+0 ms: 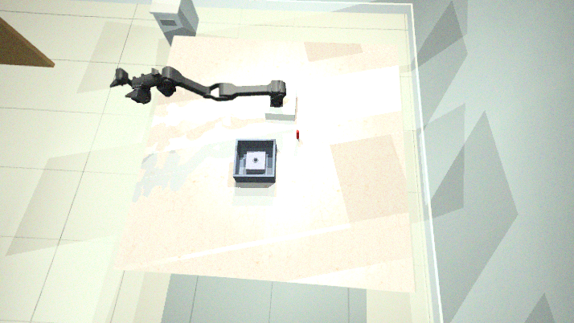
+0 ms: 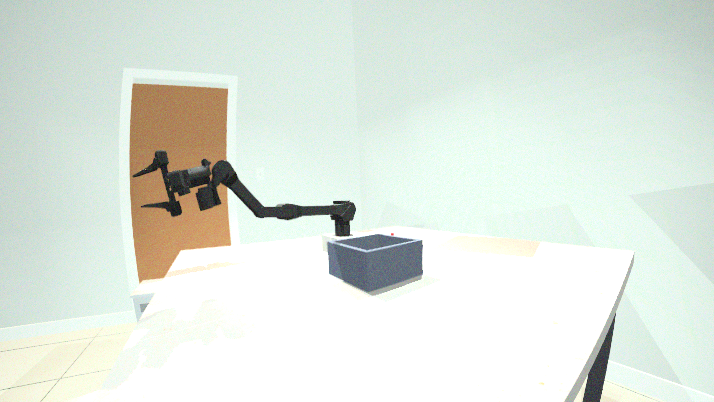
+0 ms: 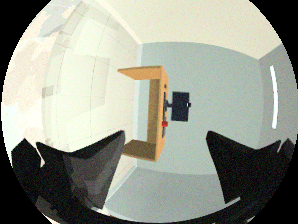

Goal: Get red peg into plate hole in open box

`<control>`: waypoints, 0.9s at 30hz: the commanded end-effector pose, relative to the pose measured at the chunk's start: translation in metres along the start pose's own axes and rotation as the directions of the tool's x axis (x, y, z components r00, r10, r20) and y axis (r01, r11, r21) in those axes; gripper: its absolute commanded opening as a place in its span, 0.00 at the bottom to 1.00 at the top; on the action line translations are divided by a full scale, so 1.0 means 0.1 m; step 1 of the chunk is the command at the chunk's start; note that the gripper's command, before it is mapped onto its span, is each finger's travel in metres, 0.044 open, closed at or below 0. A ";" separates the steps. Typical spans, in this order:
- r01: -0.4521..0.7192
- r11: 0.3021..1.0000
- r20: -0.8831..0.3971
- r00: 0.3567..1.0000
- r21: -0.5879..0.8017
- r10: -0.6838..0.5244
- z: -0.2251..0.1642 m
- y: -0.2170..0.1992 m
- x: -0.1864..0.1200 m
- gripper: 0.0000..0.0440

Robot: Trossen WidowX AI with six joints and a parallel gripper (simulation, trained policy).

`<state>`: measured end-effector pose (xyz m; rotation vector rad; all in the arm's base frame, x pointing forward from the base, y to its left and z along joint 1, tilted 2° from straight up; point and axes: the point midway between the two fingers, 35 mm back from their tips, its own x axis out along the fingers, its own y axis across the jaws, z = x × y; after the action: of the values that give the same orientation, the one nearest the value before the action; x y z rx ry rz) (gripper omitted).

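One broad pale table point(image 1: 305, 257) point(image 2: 325, 340) carries the black six-joint arm point(image 1: 245, 90) point(image 2: 245, 196), which reaches out sideways, its two-fingered black gripper point(image 1: 120, 89) point(image 2: 138, 190) point(image 3: 167, 136) spread wide with nothing between the fingers, beyond the table's edge in the top view. Smaller is the open, square, blue-grey box point(image 1: 255, 178) point(image 2: 395, 265), with a pale square plate point(image 1: 250, 165) inside, its dark round hole near the middle. Smallest is the short red peg point(image 1: 297, 134) point(image 2: 392, 234), on the table near the arm's white base block point(image 1: 280, 116) point(image 2: 325, 243), outside the box and well apart from the gripper. Picking up the peg is the step in hand: I would swing back high, line the fingers up either side of it, and descend slowly before closing. Open table around the peg should leave finger room, but the base block and the box's raised walls call for clearance.
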<state>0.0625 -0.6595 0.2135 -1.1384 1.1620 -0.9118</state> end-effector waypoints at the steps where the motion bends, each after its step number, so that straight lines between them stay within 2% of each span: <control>1: 0.034 0.999 -0.007 0.999 -0.002 -0.034 -0.04 -0.10 -0.02 0.95; 3: 0.102 0.995 -0.022 0.995 -0.008 -0.102 -0.13 -0.30 -0.09 1.00; 8: 0.263 0.964 -0.066 0.962 -0.043 -0.265 -0.36 -0.80 -0.31 1.00; 13: 0.411 0.907 -0.107 0.901 -0.093 -0.419 -0.57 -1.31 -0.64 1.00; 20: 0.592 0.786 -0.144 0.774 -0.179 -0.616 -0.80 -1.98 -1.22 1.00; 27: 0.731 0.623 -0.154 0.607 -0.278 -0.780 -0.96 -2.57 -1.93 1.00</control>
<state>-0.0499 -0.5758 0.4677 -1.6874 0.9870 -1.5877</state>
